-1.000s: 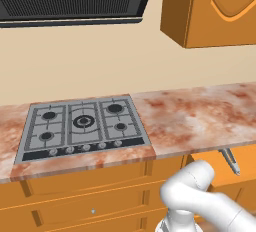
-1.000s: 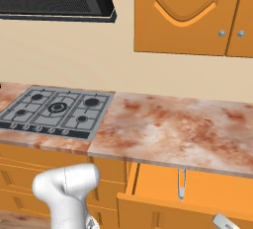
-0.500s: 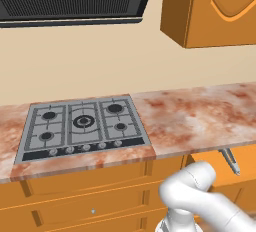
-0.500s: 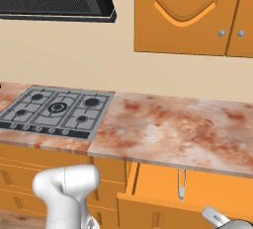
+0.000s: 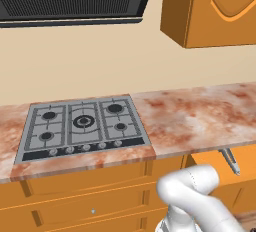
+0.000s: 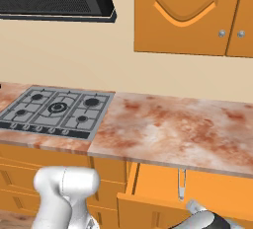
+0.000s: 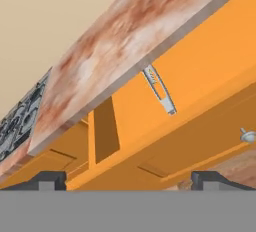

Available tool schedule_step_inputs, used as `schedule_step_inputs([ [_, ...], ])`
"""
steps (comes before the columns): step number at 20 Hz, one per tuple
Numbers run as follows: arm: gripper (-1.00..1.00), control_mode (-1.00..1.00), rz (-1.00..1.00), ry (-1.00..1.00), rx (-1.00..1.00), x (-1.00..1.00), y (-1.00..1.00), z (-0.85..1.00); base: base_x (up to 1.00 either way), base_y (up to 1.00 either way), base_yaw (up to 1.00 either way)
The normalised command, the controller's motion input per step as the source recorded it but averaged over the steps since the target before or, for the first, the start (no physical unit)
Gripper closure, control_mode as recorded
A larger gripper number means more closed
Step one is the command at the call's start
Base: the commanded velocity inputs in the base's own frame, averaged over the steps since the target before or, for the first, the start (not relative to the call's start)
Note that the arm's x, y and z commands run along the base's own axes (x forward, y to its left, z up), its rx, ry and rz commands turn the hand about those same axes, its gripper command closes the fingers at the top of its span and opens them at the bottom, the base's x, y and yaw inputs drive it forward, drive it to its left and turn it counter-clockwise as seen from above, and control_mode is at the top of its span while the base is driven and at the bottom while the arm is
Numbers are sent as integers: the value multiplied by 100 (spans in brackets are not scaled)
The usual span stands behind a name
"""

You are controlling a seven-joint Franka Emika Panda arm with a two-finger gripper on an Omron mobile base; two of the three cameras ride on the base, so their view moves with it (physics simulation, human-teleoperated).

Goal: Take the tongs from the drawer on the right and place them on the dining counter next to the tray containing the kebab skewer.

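The slim grey metal tongs (image 7: 160,89) lie loose inside the pulled-out orange-brown wooden drawer (image 6: 163,186), apparently reachable; the gripper (image 7: 129,178) hangs nearby, fingers (image 7: 50,180) spread wide and empty, probably for a grab.

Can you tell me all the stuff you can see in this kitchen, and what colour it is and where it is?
tongs: one, grey metal, lying in the open drawer
drawer: one, orange wood, pulled open below the counter
counter: one, pink and white marble, along the wall
gas hob: one, grey, set into the counter
extractor hood: one, black, above the hob
wall cabinets: orange, above the counter
gripper: one, dark tips, open, facing the drawer
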Motion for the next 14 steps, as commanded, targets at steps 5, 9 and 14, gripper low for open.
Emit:
schedule_step_inputs([
  [5,-100,-100,-7,20,-17,32,53,2,0,0,0],
  [9,-100,-100,0,26,-21,47,42,0,0,0,0],
  [14,-100,-100,0,26,-19,53,33,-1,0,0,0],
])
